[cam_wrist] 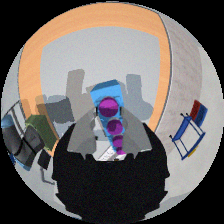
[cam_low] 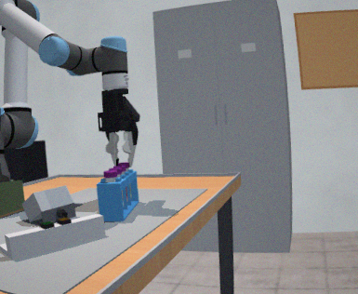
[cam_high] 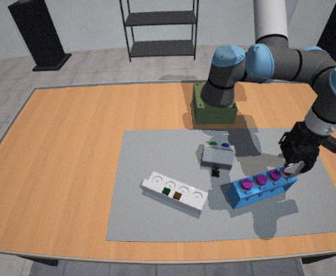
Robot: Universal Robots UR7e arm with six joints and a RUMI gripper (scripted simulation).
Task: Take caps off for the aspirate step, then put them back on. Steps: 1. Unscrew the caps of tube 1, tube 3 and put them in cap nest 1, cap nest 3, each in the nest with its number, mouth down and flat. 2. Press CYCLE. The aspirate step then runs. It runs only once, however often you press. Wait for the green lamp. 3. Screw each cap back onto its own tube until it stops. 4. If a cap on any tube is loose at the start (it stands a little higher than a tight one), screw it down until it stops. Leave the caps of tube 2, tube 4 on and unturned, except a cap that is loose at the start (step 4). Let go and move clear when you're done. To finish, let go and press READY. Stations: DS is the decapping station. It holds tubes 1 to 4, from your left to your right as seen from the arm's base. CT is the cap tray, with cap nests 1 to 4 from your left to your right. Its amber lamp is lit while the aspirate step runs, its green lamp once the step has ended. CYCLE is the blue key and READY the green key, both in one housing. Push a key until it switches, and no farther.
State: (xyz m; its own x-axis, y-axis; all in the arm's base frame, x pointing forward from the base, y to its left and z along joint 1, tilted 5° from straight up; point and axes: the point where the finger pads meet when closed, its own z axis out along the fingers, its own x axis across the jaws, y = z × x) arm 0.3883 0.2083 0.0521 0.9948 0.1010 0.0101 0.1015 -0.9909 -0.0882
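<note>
- The cap of tube 1 (cam_high: 285,172) (cam_wrist: 108,107) is on its tube at your arm's left end of the blue decapping station (cam_high: 264,192) (cam_low: 111,200) (cam_wrist: 106,90), right at the pincer (cam_high: 291,169) (cam_low: 125,164) (cam_wrist: 108,107).
- Your pincer points down with its fingertips partly apart, one on each side of that cap; you can't tell from here whether they touch or grip it.
- The caps of tube 2 (cam_high: 275,175) (cam_wrist: 115,126), tube 3 (cam_high: 261,179) (cam_wrist: 118,142) and tube 4 (cam_high: 247,184) (cam_low: 110,174) sit on their tubes in a row leading away from the pincer.
- Well apart from the pincer, you have the white cap tray (cam_high: 189,202) (cam_low: 53,238) lying on the grey mat (cam_high: 133,223) (cam_low: 25,274), its nests showing as rings; its green lamp (cam_high: 166,191) (cam_low: 46,225) and amber lamp (cam_high: 177,196) (cam_low: 64,220) look dark.
- Between station and arm base, nearer the base, stands your key housing (cam_high: 217,158) (cam_low: 50,205), with the green READY key (cam_high: 213,143) beside the blue CYCLE key (cam_high: 225,145).
- Behind it, your arm rises from a green base block (cam_high: 202,114) (cam_low: 4,200) (cam_wrist: 40,127) on the wooden table (cam_high: 72,175) (cam_low: 169,248) (cam_wrist: 60,27).
</note>
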